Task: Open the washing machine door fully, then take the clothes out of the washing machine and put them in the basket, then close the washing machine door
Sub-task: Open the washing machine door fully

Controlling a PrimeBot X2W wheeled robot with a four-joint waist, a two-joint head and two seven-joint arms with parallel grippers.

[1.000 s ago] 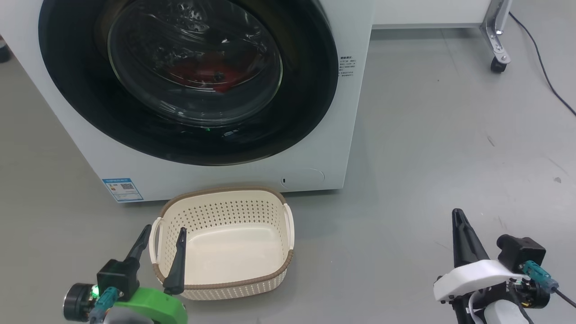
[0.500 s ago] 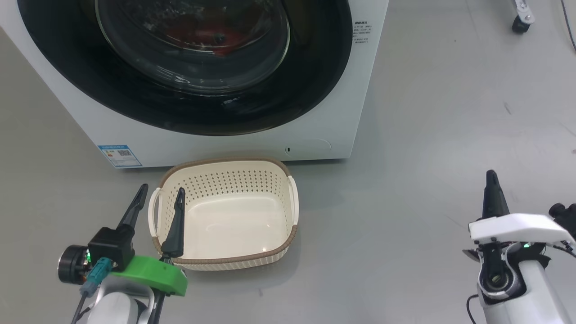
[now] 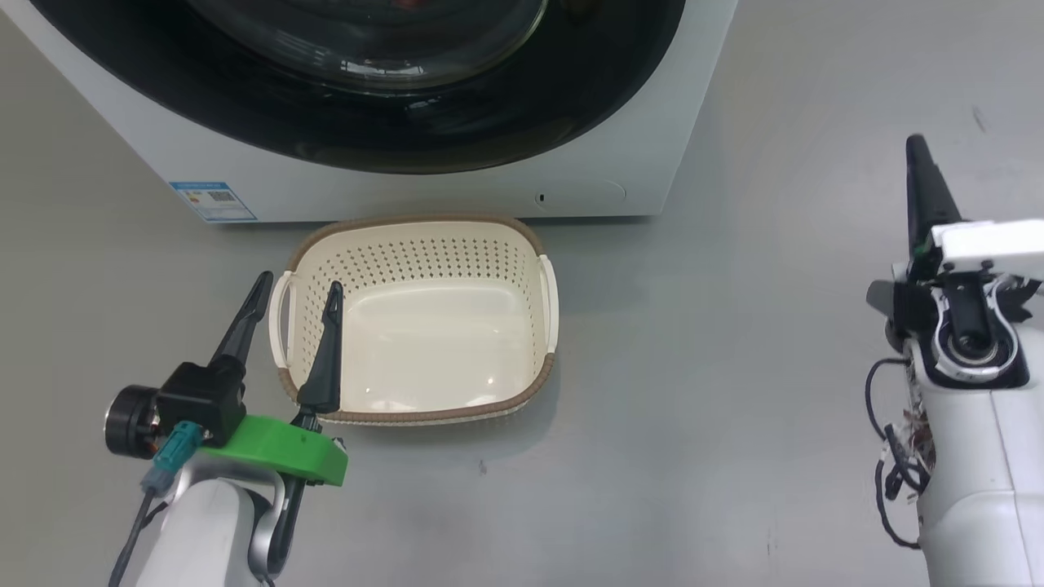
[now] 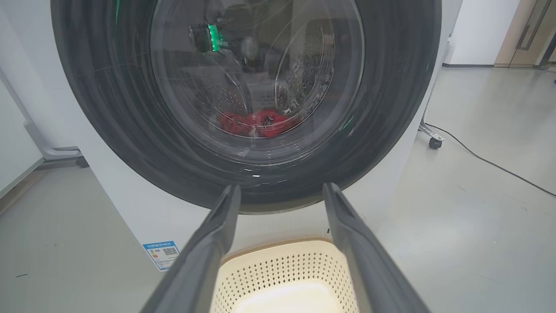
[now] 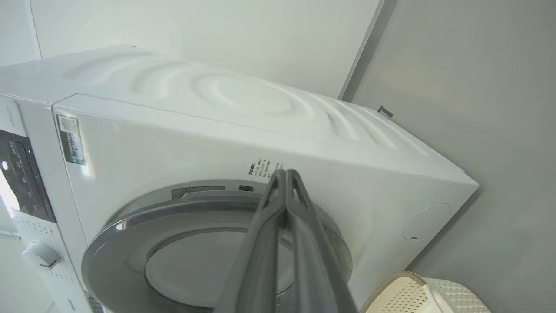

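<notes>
Head view, left gripper (image 3: 299, 282): nearest the robot, its two long dark fingers stood spread wide with nothing between them, one tip over the basket's left handle.
Cream perforated plastic basket with brown woven-look rim (image 3: 424, 220): it sat on the grey floor just before the machine's foot, and nothing lay in it.
Right gripper (image 3: 915, 145): its fingers were pressed together on nothing, and it was raised well apart to the right of the basket, off the machine's front-right corner.
Big white front-loading washing machine (image 3: 408, 191): it stood square behind the basket.
Large round door with glossy black rim and bulging glass bowl (image 4: 108, 108): it was shut against the machine's front.
Bright red clothes (image 4: 256, 124): they lay low in the steel drum, behind the glass.
Deciding relation: the door lay ahead and to the left of the right fingers. In the right wrist view their joined tips lined up with the rim's edge beside the small printed text, so the right arm looked the nearer one for pulling — the left hung low by the basket. Where the catch sat could not be told.
</notes>
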